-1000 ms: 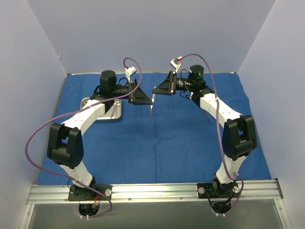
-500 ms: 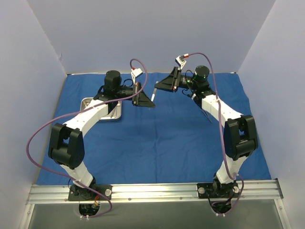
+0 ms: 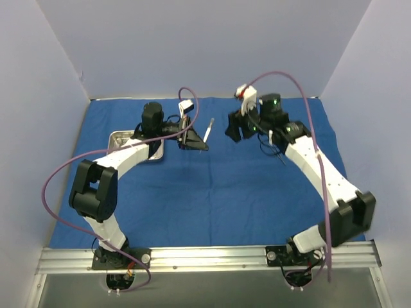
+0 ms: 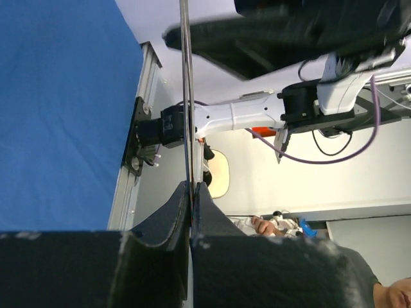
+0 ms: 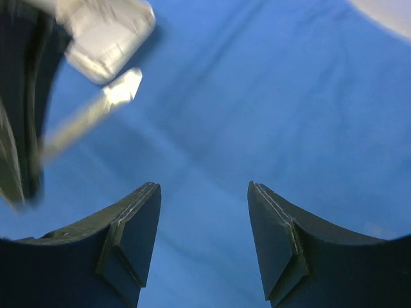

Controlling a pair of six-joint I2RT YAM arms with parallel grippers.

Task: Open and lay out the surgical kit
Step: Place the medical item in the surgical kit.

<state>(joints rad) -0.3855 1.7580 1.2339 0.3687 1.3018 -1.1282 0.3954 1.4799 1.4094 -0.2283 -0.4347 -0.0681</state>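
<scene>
The royal-blue cloth [image 3: 212, 186] of the surgical kit lies spread over the table. Its shiny steel tray [image 3: 122, 138] sits at the back left, partly under my left arm. My left gripper [image 3: 196, 138] is held above the cloth, shut on a thin silver instrument [image 3: 209, 130] that sticks up and away from it. In the left wrist view the jaws [image 4: 192, 185] pinch the slim rod [image 4: 186, 96]. My right gripper [image 3: 232, 128] hangs just right of the instrument, apart from it. It is open [image 5: 204, 187] with only blue cloth between its fingers.
Another slim silver instrument [image 3: 277, 154] lies on the cloth beside my right forearm. Pale walls close in the back and both sides. A metal rail [image 3: 212, 256] runs along the near edge. The right wrist view shows the blurred held instrument [image 5: 83, 122] at upper left.
My left gripper has shut on the silver instrument. The right gripper has let go of it, opened and drawn back to the right, with its arm swung outward.
</scene>
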